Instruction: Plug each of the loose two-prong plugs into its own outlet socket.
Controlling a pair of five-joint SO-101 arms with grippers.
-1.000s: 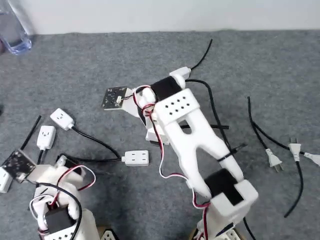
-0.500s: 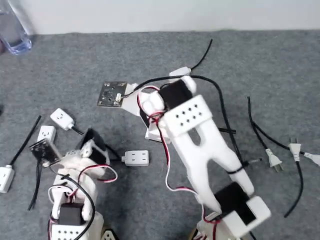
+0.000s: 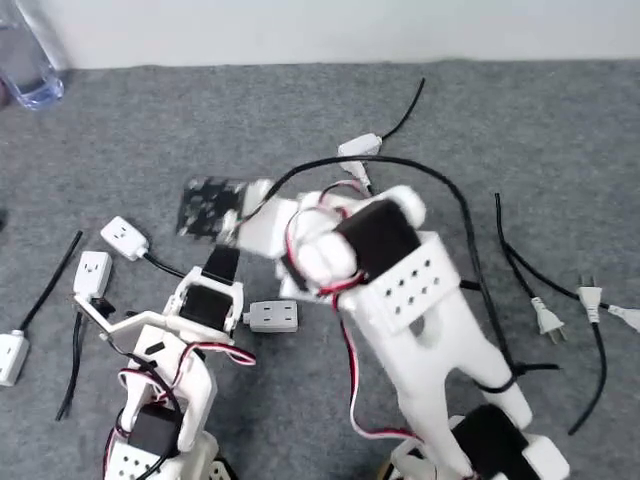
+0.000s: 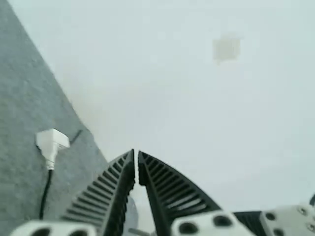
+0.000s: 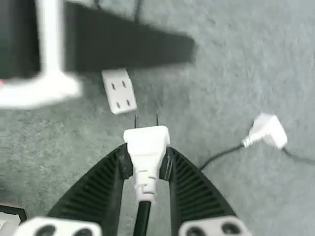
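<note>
Right hand (image 5: 146,157) grasping a two-prong plug (image 5: 146,140) just short of a socket block (image 5: 118,91); left hand (image 4: 136,153) clenched on nothing.

High view: on the grey tabletop (image 3: 150,120) the right arm (image 3: 420,300) stretches over the middle, the left hand (image 3: 222,265) sits just beside the white socket block (image 3: 272,316), and a loose plug (image 3: 546,318) and a second loose plug (image 3: 590,297) lie close together at the far right. Left wrist view: the left hand's fingers meet with nothing between them, raised toward a pale wall; a white fitting (image 4: 51,142) on a black cord lies on the tabletop. Right wrist view: the right hand grips the plug's white body, prongs aimed at the socket block, near but not touching it; another white fitting (image 5: 266,130) on a cord lies farther off.
</note>
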